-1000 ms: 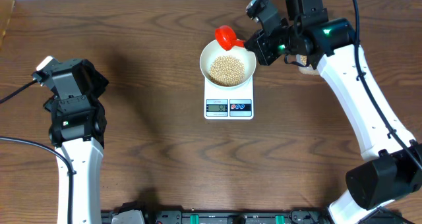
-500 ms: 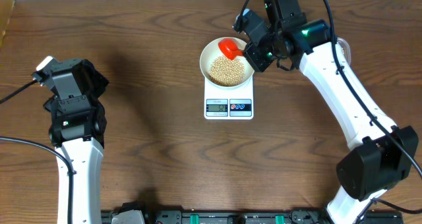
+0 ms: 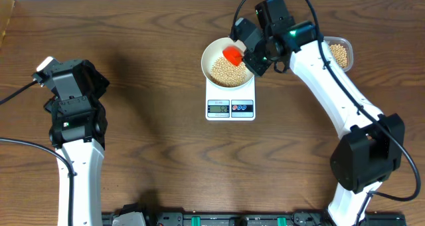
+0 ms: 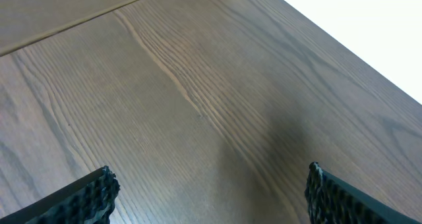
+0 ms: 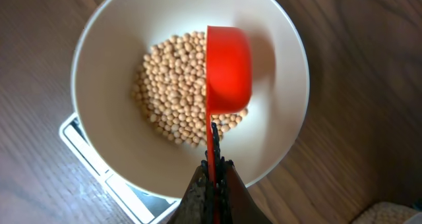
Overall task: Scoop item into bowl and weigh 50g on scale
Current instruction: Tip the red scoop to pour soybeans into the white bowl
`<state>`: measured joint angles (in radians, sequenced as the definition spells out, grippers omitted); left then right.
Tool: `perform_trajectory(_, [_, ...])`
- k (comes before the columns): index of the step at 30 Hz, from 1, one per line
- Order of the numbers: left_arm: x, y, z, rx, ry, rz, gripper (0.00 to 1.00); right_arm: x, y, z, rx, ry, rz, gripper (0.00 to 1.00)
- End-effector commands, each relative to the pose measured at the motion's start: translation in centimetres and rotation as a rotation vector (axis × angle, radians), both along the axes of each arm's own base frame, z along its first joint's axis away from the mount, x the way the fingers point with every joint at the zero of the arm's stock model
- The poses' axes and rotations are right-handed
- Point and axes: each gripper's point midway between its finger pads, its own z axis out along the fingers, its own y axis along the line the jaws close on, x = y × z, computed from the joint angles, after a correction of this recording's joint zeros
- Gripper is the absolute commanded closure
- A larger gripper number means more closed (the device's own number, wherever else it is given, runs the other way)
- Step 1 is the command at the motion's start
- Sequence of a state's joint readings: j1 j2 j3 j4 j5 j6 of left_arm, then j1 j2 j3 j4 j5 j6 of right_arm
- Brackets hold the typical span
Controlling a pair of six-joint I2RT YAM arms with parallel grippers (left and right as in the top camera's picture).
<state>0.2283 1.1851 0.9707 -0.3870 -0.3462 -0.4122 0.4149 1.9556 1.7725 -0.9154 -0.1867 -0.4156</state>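
The white bowl point(image 3: 211, 57) stands on the white scale point(image 3: 230, 108) and holds a heap of tan beans point(image 3: 224, 70). In the right wrist view the bowl point(image 5: 105, 59) shows with the beans point(image 5: 173, 92) inside. My right gripper point(image 3: 255, 55) point(image 5: 215, 174) is shut on the handle of a red scoop point(image 3: 233, 54) point(image 5: 227, 69), which is turned on its side over the bowl's right half. My left gripper point(image 4: 211, 191) is open and empty above bare wood at the far left point(image 3: 70, 86).
A clear tub point(image 3: 340, 53) with more beans sits on the table right of my right arm. The scale's display and buttons face the front. The table's back edge lies just behind the bowl.
My right gripper has lowered the red scoop from over the bowl's back rim down into the bowl and rolled it onto its side. The left arm has not moved.
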Motion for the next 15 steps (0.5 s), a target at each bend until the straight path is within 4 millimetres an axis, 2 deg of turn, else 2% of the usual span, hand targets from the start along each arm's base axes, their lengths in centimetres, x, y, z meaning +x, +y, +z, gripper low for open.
perform_trajectory(1, [-0.14, 0.35, -0.17, 0.006, 0.009, 0.016, 0.07, 0.36, 0.14, -0.88, -0.036, -0.006, 0.019, 0.99])
perform_trajectory(15, [-0.14, 0.35, -0.17, 0.006, 0.009, 0.016, 0.07, -0.38, 0.86, -1.11, -0.043, 0.006, 0.041, 0.99])
